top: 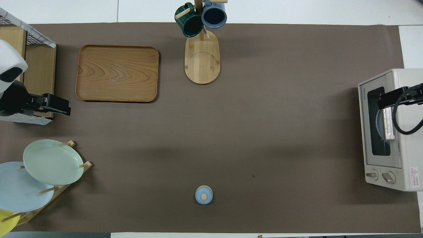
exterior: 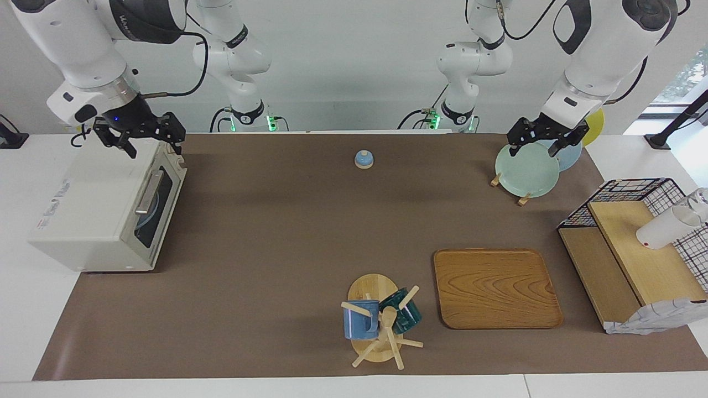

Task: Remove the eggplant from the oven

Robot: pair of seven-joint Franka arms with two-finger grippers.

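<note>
The off-white oven [exterior: 83,221] stands at the right arm's end of the table, also in the overhead view [top: 406,132]. Its glass door [exterior: 157,207] is shut, with the bar handle [exterior: 148,192] across it. Through the glass I see only a blue plate edge [top: 378,125]; the eggplant is hidden. My right gripper [exterior: 154,149] hangs open and empty just above the oven's top corner by the door, also in the overhead view [top: 391,98]. My left gripper [exterior: 535,150] is open and empty near the plate rack.
A rack with a green plate [exterior: 525,168], a blue plate and a yellow plate stands at the left arm's end. A wooden tray [exterior: 495,287], a mug tree [exterior: 381,323], a wire shelf basket [exterior: 630,243] and a small blue lid [exterior: 364,159] are on the brown mat.
</note>
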